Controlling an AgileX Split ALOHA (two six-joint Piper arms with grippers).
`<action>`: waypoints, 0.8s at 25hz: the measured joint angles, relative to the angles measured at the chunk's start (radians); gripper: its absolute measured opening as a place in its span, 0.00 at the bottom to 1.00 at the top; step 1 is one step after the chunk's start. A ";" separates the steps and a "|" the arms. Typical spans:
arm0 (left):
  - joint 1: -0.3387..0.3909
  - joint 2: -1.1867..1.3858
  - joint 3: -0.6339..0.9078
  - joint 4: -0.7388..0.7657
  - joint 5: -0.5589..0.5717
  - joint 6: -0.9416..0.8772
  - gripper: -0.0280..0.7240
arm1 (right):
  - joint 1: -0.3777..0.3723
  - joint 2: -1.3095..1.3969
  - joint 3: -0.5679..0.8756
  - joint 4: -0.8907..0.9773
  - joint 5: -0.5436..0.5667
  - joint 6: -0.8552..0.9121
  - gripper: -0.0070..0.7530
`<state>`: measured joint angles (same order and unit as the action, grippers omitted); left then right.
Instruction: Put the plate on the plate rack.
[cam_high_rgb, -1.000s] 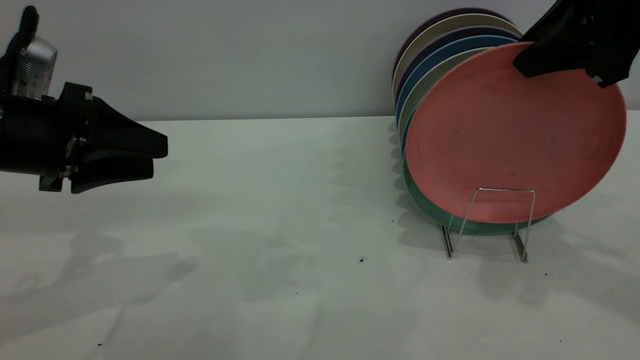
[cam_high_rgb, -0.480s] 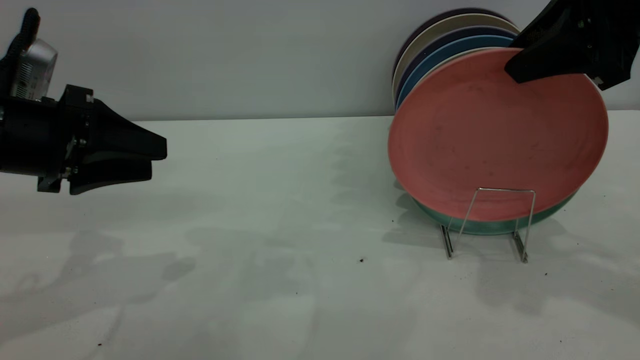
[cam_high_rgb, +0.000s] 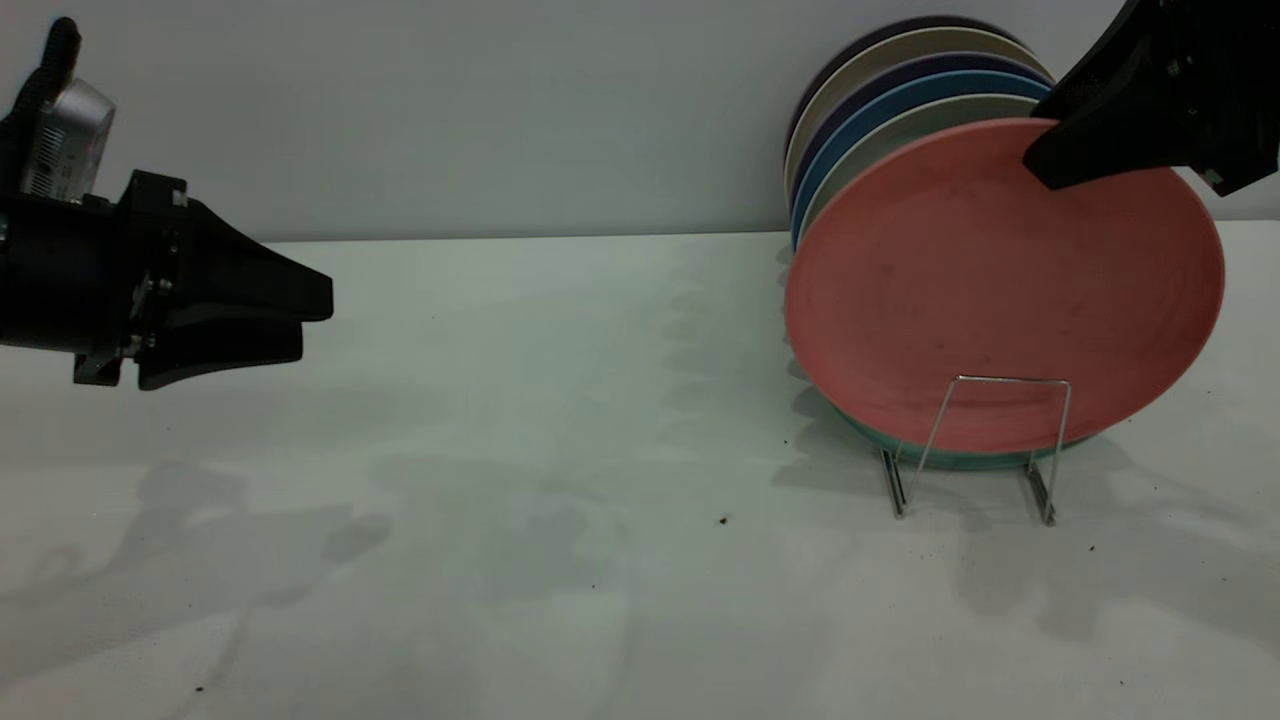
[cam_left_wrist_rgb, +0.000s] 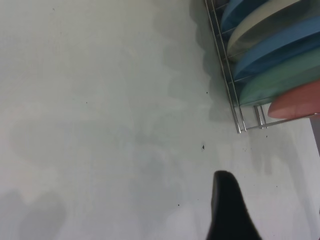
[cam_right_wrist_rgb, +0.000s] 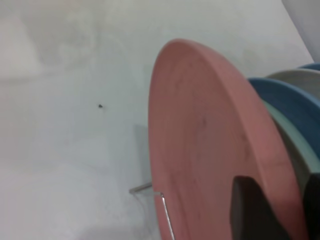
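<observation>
Plates filled most of the plate rack at the right of the table, seen from the front. The salmon-pink plate stood foremost, nearly upright, its lower edge tucked behind the front wire loop and in front of the teal plate. The right gripper was pinched on its upper rim. The left gripper hung well apart over the table's left side, fingers open and holding nothing.

From the left wrist, the rack's end showed with the pink plate's lower edge just at the last wire, beside the teal plate and the blue plates. I could not tell whether the rim sat fully down in a slot. One dark finger of that gripper crossed the view.

From the right wrist, the plate ran edge-on, one finger pressed against its face, the other mostly out of view behind the rim. The front loop lay just beside the plate's lower part.

To my eye the plate was nearly placed. Doing it well would mean lowering until the rim bore on the base wires between the loop and the teal plate, keeping it upright, then opening only when it leaned steady, since an early release could let it tip forward over the short loop.
</observation>
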<state>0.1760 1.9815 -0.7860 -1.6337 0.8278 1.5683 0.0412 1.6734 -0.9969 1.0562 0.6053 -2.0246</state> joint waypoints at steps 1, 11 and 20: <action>0.000 0.000 0.000 0.000 0.000 0.000 0.65 | 0.000 0.000 0.000 0.000 0.005 0.004 0.37; 0.000 0.000 0.000 0.000 -0.001 -0.002 0.65 | 0.000 -0.004 -0.001 -0.017 0.019 0.081 0.50; 0.000 -0.002 0.000 0.001 -0.063 -0.038 0.66 | -0.017 -0.177 -0.001 -0.078 0.001 0.645 0.50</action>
<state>0.1760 1.9794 -0.7860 -1.6326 0.7644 1.5307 0.0238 1.4967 -0.9981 0.9783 0.6063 -1.3794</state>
